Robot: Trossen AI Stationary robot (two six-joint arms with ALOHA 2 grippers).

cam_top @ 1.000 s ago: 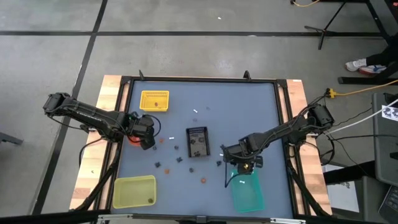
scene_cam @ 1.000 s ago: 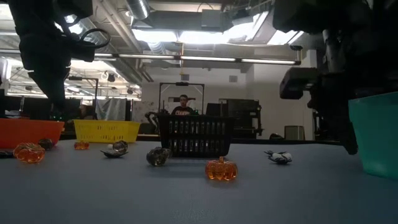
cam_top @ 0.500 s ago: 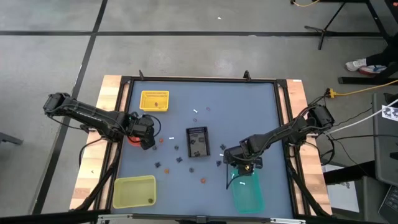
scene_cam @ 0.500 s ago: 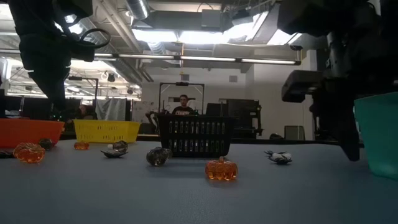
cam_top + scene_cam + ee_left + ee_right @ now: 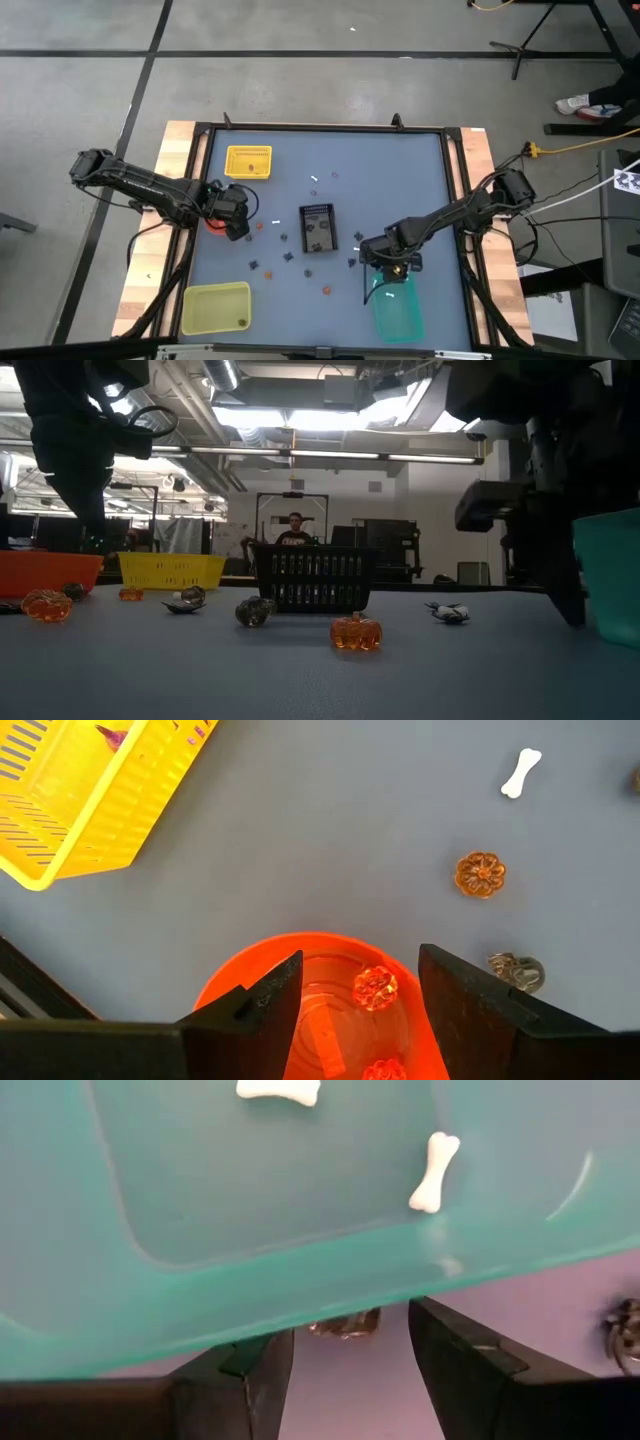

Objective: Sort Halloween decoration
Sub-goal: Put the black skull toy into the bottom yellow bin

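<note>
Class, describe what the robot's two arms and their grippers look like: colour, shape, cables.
Both arms are dark, slim and jointed, reaching in from the table's sides. The left gripper and right gripper each have two flat, dark, wedge-shaped fingers. Black cables loop beside each arm's base. Small markings show on them.

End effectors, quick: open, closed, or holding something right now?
Left end effector: open, empty, over the orange bowl.
Right end effector: open, empty, at the teal bin.
</note>
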